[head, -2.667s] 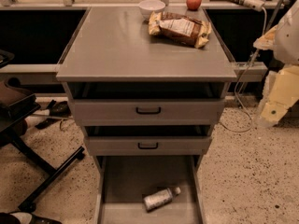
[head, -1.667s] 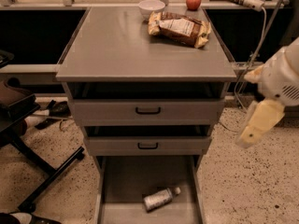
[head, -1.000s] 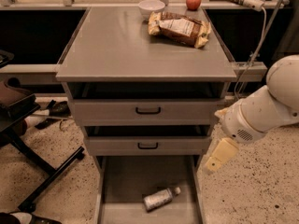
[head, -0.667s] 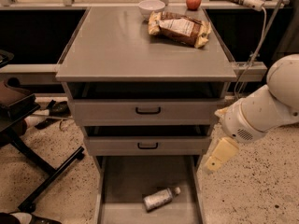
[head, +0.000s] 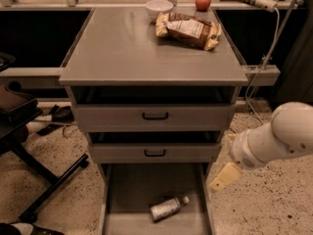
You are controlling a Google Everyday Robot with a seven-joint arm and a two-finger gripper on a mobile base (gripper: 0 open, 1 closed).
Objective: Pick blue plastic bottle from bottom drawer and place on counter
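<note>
The blue plastic bottle (head: 168,208) lies on its side on the floor of the open bottom drawer (head: 128,195), white cap pointing right. The grey counter (head: 132,48) tops the drawer cabinet. My gripper (head: 223,177) hangs from the white arm at the right. It is beside the bottom drawer's right wall, above and to the right of the bottle, apart from it and holding nothing that I can see.
A yellow-brown snack bag (head: 188,30), a white bowl (head: 159,8) and a red apple (head: 203,1) sit at the counter's back right. Two shallower drawers with black handles (head: 155,115) are above. A black chair base (head: 44,180) stands at the left.
My arm has swung in from the far right and come down to the bottom drawer's right side. The bottle has not moved.
</note>
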